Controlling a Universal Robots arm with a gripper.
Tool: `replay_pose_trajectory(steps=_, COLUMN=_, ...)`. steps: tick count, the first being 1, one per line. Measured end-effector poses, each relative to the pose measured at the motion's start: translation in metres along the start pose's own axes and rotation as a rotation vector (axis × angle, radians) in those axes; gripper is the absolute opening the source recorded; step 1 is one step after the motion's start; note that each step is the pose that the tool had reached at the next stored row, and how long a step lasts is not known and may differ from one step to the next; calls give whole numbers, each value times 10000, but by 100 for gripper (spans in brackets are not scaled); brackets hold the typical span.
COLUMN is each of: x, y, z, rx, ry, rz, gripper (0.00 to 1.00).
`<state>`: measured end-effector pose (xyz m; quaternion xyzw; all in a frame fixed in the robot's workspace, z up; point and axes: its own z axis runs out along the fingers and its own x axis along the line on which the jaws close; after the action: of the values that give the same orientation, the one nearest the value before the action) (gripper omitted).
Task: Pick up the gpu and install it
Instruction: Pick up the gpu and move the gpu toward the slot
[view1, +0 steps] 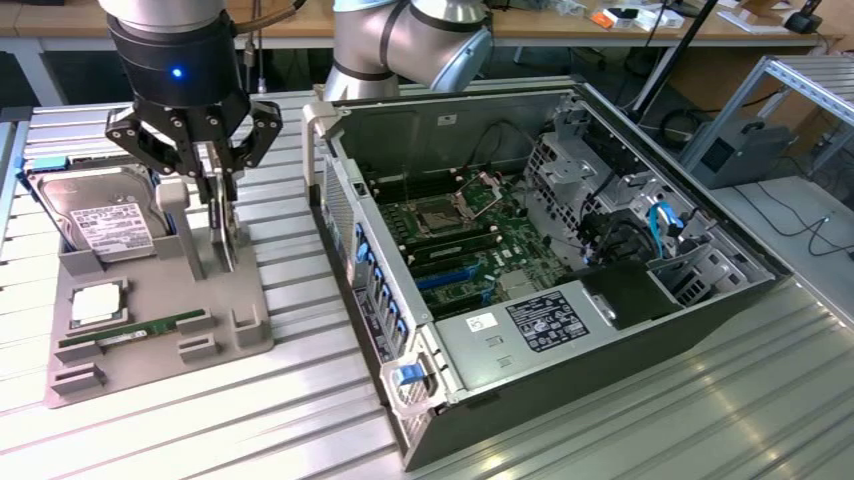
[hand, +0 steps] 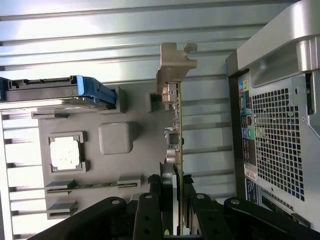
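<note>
**Gripping a thin card by its top edge**

Your gripper (hand: 174, 182) has its jaws pressed together on the gpu (hand: 175, 135), one pad on each flat face. The card hangs upright from the gripper above the grey tray (hand: 135, 165), along the tray edge nearest the computer case (hand: 277, 145). Its pale tan bracket (hand: 175, 62) is at the end of the card away from the fingers.

Treat the card as light and stiff but delicate. It is a bare board with small parts on its faces, and the bracket is thin metal that would probably bend if knocked. The flat faces near the upper edge look like the safest place to hold. Such a narrow grip may let a long card pivot, so keep it plumb.

The card's lower edge and connector are clear of the tray holders. The fingers cover the part of the board between them.

Farther across the tray, the hard drive (hand: 55, 90) leans at the far edge. The memory stick (hand: 95, 185) lies in its own slot, well apart from the gpu.

Beyond the tray, on the bench (view1: 307, 400), the case lies open. On the motherboard (view1: 461, 235), cables and shadow make the expansion slots hard to tell apart.
</note>
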<state>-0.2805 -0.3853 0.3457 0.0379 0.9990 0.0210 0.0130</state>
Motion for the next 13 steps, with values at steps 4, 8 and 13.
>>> replay_pose_trajectory(steps=4, x=-1, y=2, z=-36, rx=0, ry=0, rz=0, gripper=28)
replay_pose_trajectory(steps=8, x=-2, y=4, z=-100, rx=-2, ry=0, rz=0, gripper=28)
replay_pose_trajectory(steps=13, x=-5, y=8, z=-194, rx=-6, ry=0, rz=0, gripper=28)
